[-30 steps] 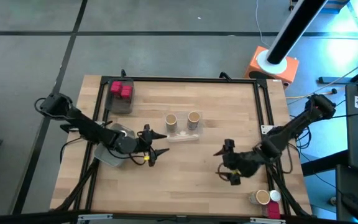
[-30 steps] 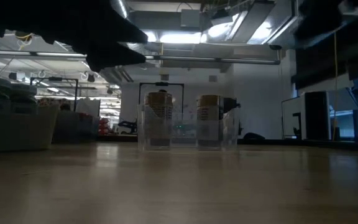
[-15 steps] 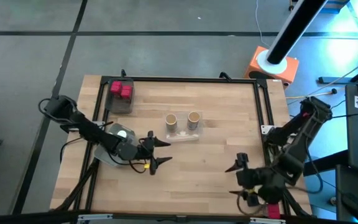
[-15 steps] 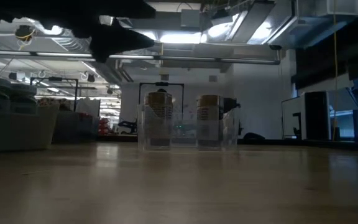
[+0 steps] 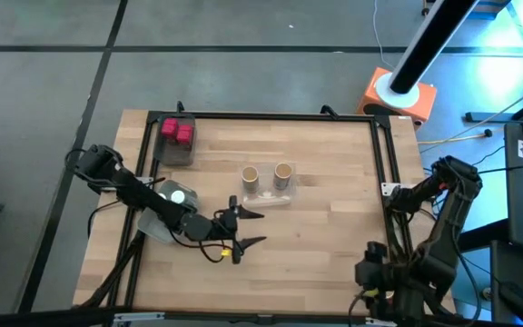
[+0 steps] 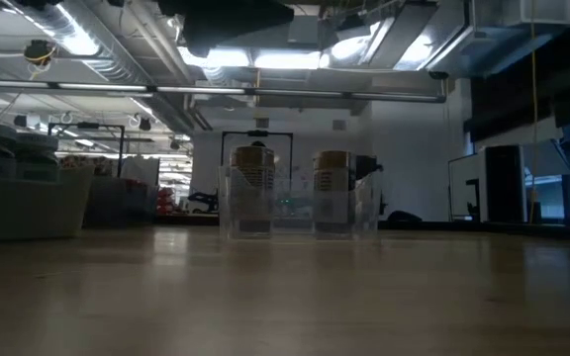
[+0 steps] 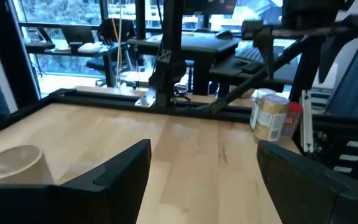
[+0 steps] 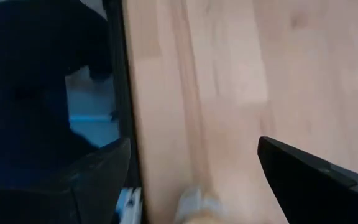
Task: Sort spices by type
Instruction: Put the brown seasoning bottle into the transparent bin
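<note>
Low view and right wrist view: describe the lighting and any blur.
Low view: backlit by bright ceiling lights, so the two tan jars in the clear tray look dim and the near table is soft. Right wrist view: the table edge is smeared; the right gripper frames it, open.

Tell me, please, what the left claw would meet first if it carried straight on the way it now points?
Probably the tan spice jar by the table's far right edge: it lies ahead of the open left claw, slightly off-centre, with only bare table between. Depth is hard to judge.
</note>
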Robot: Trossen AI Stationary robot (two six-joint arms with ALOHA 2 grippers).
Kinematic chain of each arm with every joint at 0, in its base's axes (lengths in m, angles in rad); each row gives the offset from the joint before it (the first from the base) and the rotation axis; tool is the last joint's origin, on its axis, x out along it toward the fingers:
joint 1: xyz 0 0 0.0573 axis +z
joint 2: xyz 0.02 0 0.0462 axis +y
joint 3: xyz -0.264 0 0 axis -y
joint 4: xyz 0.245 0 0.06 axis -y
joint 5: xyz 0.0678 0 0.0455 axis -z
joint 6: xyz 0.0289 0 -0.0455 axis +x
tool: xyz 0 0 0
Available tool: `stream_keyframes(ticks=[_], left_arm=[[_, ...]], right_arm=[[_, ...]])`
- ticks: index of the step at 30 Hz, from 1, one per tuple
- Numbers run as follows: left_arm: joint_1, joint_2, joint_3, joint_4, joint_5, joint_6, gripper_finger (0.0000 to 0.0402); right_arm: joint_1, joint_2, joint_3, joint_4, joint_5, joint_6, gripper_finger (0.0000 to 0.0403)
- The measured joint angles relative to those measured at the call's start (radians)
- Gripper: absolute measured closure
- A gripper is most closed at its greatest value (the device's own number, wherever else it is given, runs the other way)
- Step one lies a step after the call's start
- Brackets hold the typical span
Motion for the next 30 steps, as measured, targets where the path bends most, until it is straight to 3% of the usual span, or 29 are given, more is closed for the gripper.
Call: stream_keyframes(ticks=[5,12,30], left_arm=[[-0.017,0.003,0.001,-0.012,0.000,-0.058,0.0125],[-0.041,0.034,0.001,-0.008,-0.001,-0.145,0.0125],[-0.053,0.038,0.000,-0.009,-0.004,-0.215,0.0125]], right_arm=[[0.055,0.000,-0.005,-0.052,-0.090,0.171,0.0049],[0.149,0.034,-0.005,-0.104,-0.106,0.358,0.0049],[0.181,0.159,-0.006,-0.166,-0.149,0.315,0.0049]])
